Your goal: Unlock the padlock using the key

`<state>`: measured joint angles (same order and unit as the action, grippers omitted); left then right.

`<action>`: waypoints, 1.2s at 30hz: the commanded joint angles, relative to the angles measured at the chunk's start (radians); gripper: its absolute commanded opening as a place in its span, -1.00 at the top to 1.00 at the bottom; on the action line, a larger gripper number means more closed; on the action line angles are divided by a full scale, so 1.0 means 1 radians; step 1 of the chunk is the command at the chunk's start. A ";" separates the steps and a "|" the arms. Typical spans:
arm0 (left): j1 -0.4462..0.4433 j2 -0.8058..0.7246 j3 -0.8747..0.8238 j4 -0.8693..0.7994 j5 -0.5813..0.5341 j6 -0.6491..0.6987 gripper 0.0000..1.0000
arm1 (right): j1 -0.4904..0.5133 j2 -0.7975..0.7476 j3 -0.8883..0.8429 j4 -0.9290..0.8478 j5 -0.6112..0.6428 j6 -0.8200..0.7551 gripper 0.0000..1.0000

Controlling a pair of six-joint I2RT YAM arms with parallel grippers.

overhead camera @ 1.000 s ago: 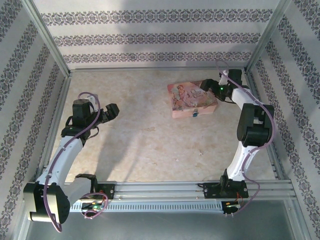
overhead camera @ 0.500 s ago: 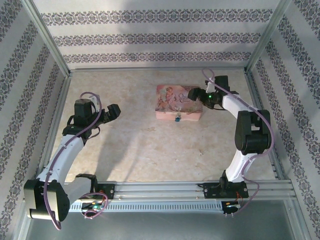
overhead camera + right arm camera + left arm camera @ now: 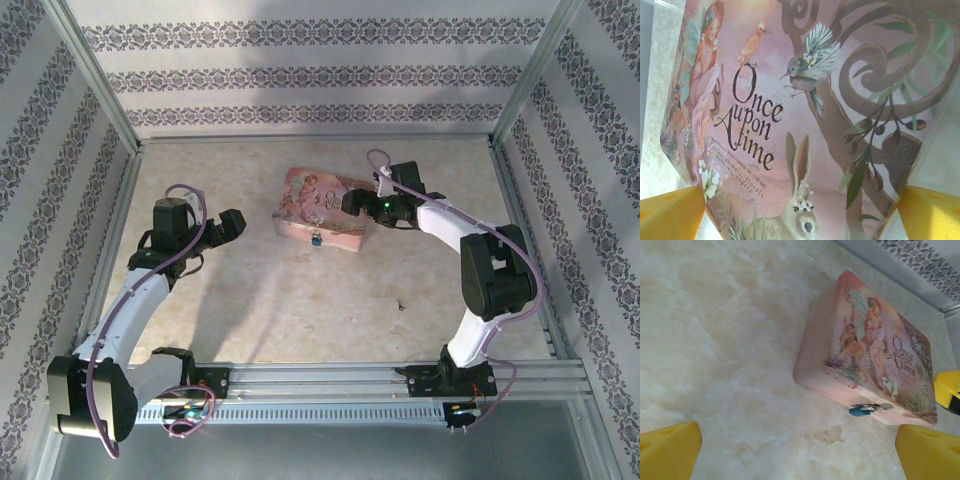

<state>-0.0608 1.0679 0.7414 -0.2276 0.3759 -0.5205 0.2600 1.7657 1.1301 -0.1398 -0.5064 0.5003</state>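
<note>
Padlock point(image 3: 317, 238) on near side of box point(image 3: 305, 203) (front edge), right gripper point(image 3: 350, 202) above

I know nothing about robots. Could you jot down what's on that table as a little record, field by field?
Surface: table, cream and marbled
Box: pink box, lying flat, lid reads "Once upon a time"
Lock: padlock, blue and silvery, on the box's near side
Left gripper: open, left of the box, apart from it
Right gripper: open, at the box's right end

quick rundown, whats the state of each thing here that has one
box: shut, lying flat, lid up
padlock: hanging at the box's front; locked or not, too small to tell
left gripper: open, empty, apart from the box
right gripper: open, at the box's right end
</note>
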 commanded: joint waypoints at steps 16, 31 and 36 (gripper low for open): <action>-0.307 0.081 -0.010 0.353 -0.106 -0.064 -0.99 | 0.016 -0.568 -0.234 -0.547 0.422 -0.148 -0.68; -0.319 0.137 0.029 0.387 -0.147 -0.044 -0.99 | 0.099 -0.438 -0.333 -0.747 0.456 -0.057 -0.18; -0.319 0.133 0.025 0.371 -0.151 -0.041 -0.99 | 0.156 -0.343 -0.366 -0.676 0.478 -0.024 -0.13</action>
<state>-0.3668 1.2037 0.7429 0.1188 0.2394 -0.5770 0.3931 1.3952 0.7803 -0.8387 -0.0620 0.4385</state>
